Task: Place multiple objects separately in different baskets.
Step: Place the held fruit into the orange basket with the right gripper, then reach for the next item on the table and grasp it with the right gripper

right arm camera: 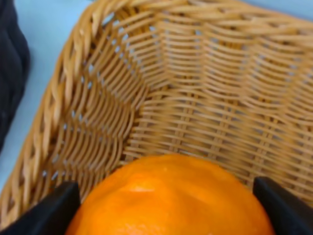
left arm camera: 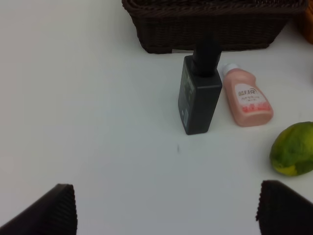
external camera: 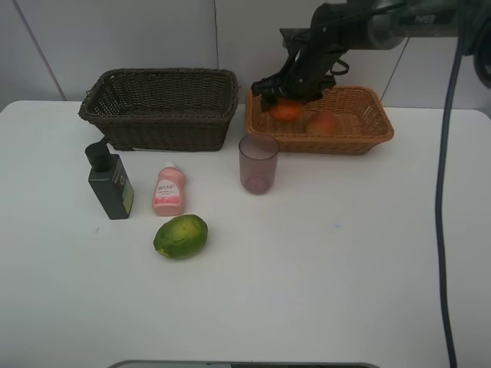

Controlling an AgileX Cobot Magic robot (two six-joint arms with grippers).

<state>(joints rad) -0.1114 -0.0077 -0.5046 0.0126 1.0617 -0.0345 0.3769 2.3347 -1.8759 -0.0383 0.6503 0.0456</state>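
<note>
White table [external camera: 307,291], pale wall [external camera: 115,38] behind. My right gripper [external camera: 285,98] clamped on orange [external camera: 287,111] at left end of orange-tan basket [external camera: 368,134], can't tell if it touches bottom. My left gripper [left arm camera: 166,210] spread wide, holding nothing, well back from and above dark green pump bottle [external camera: 110,184]. Red-yellow fruit [external camera: 324,123] lies in same basket. Dark brown basket [external camera: 161,123] sits beside it. 3 more things on table: pink bottle [external camera: 169,192], mauve cup [external camera: 258,163], green fruit [external camera: 180,236].
</note>
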